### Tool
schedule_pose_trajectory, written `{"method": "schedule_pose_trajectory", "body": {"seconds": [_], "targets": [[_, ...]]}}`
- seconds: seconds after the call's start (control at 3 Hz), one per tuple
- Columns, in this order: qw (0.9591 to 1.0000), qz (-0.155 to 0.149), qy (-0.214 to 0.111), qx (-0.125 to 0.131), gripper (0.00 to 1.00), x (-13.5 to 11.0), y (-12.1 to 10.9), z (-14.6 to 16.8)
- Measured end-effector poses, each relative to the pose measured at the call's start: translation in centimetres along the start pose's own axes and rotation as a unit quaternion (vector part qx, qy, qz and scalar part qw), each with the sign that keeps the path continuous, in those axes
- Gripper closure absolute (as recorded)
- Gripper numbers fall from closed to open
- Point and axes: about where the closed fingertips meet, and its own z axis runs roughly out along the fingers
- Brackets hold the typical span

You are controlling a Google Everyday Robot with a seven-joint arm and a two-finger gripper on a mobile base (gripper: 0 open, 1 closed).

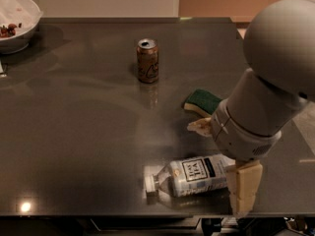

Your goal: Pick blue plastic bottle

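Observation:
The blue plastic bottle (pixel 194 175) lies on its side near the front edge of the dark table (pixel 74 132). Its white cap (pixel 149 184) points left and its pale label reads "TEA". My gripper (pixel 217 168) hangs over the bottle's right, bottom end. One pale finger (pixel 243 188) shows in front of the bottle at the table's front edge. A second pale tip (pixel 198 127) peeks out behind the wrist, on the bottle's far side. The fingers stand wide apart, open, and the bottle rests on the table. The big grey arm (pixel 266 97) hides the bottle's base.
A brown drink can (pixel 147 60) stands upright at the back centre. A green and yellow sponge (pixel 203 101) lies just behind the gripper. A white bowl (pixel 15 21) with food sits at the far left corner.

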Motion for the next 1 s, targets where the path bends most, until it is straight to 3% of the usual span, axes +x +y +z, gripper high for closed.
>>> {"method": "schedule_pose_trajectory", "body": {"seconds": [0.33,1.0], "targets": [[1.0,-0.002,0.005,-0.006,0.16,0.18,0.21,1.13],[0.9997,0.003,0.015,-0.019,0.64,0.38,0.2,1.93]]}}
